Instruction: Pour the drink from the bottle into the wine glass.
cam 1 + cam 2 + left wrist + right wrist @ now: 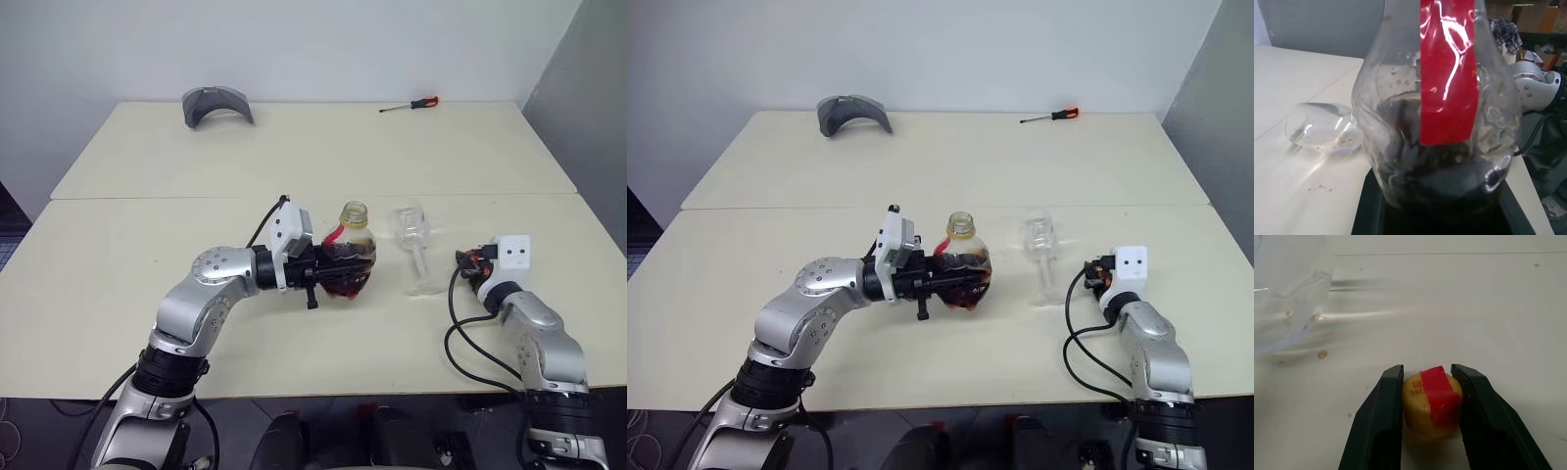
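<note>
On or over the cream table [147,294]: one bottle, one glass, one cap, two claws.

From the head views, one small squat clear plastic bottle [351,257] with a red label strip stands upright and uncapped, dark reddish-brown drink [345,279] low in its body, pinched between the left gripper [338,272] fingers. One clear stemmed wine glass [415,245] stands just beside it, between the two claws; the right gripper [1093,275] is low over the table near the glass foot. One grey curved piece [217,104] and one red-handled screwdriver [411,104] lie far back.
Left wrist view: bottle against the claw, glass bowl [1323,128] beyond.
Right wrist view: one yellow cap [1432,401] with red tape, clamped between its fingers [1382,416].
</note>
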You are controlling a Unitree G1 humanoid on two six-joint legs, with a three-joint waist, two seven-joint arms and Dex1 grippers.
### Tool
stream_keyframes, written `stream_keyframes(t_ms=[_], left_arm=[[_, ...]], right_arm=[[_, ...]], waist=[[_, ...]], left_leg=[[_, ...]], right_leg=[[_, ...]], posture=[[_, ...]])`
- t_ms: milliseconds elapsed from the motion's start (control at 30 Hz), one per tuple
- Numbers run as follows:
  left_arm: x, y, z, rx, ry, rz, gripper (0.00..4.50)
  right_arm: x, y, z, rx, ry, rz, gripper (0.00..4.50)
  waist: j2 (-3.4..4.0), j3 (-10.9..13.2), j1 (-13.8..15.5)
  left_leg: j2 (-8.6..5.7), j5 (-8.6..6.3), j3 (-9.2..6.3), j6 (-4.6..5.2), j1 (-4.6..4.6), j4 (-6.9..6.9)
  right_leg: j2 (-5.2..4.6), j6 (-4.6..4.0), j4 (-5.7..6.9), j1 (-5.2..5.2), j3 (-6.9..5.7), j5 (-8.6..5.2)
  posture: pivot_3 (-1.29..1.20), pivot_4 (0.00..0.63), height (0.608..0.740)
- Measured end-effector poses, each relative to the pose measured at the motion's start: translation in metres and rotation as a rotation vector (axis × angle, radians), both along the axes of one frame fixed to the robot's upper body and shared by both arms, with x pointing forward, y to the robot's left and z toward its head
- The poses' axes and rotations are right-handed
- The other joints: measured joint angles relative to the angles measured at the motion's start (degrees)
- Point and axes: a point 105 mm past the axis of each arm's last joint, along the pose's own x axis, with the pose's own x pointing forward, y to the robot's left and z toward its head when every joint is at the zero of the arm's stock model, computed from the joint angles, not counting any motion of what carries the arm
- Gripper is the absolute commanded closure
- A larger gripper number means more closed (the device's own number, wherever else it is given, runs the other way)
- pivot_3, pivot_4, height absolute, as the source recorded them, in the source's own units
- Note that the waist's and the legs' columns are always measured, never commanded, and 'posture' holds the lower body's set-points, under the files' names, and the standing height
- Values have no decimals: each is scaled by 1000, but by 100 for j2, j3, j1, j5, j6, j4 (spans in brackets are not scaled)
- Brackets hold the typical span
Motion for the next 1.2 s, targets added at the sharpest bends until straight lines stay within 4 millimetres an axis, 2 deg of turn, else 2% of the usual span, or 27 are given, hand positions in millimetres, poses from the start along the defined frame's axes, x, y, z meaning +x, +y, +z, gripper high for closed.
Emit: stream_keyframes(t_ms=[33,67,133,367,500,567,667,733,867,967,1067,1200], left_arm=[[0,0,0,0,1,1,3761],[1,0,-1,1,3,3,3761],[1,0,-1,2,2,4,3761],[2,2,-3,1,8,22,3761],[1,3,-6,-2,17,41,3761],[1,6,-9,-5,25,61,3761],[4,13,-8,-5,22,98,3761],[4,16,-8,-6,20,112,3761],[5,19,-9,4,22,120,3761],[5,20,-9,5,21,127,3761],[6,21,-9,2,21,140,3761],[13,27,-5,-17,13,210,3761]], right_arm=[[0,-1,-1,-6,1,-7,3253],[1,-3,-1,-13,-1,-12,2714],[2,-4,0,-20,0,-19,2324],[1,-15,5,-18,2,-37,24],[-4,-7,25,-11,-41,-3,0],[-10,0,45,-34,-87,51,0],[-22,19,85,-52,-184,212,0],[-32,34,100,-27,-213,353,0],[-53,58,116,10,-208,648,0],[-70,71,132,-14,-178,930,0],[-75,85,134,-22,-169,1070,0],[-75,112,133,30,-182,1175,0]], waist=[[0,0,0],[0,0,0],[0,0,0],[0,0,1],[2,-1,-4],[3,-1,-2],[3,-1,1],[3,-1,1],[2,0,2],[1,0,-1],[-1,0,-4],[-2,0,-2]], left_leg=[[-1,0,0,0,-1,0],[-2,0,1,0,-1,1],[-2,0,1,1,-1,1],[-1,-2,1,4,-1,1],[0,-3,-1,6,-1,0],[0,-4,-2,7,-2,1],[-1,-5,-8,9,-2,1],[-3,-6,-9,10,-2,1],[-5,-6,-9,11,-2,4],[-2,-7,-10,12,2,2],[1,-6,-13,12,4,1],[1,-6,-14,11,1,4]], right_leg=[[0,0,0,0,0,0],[0,0,-1,0,1,0],[-1,0,-1,0,1,0],[0,0,0,0,1,0],[0,0,1,0,1,0],[0,0,0,0,1,0],[0,1,-2,1,-4,0],[0,1,-4,3,-5,-1],[-1,1,-6,7,-7,0],[1,1,-7,8,-10,0],[4,0,-7,11,-11,0],[2,0,-6,10,-11,0]], posture=[[0,150,740],[0,150,740],[0,150,740],[0,150,740],[0,150,740],[0,150,740],[0,150,740],[0,150,740],[0,150,740],[0,150,740],[0,150,740],[0,150,740]])
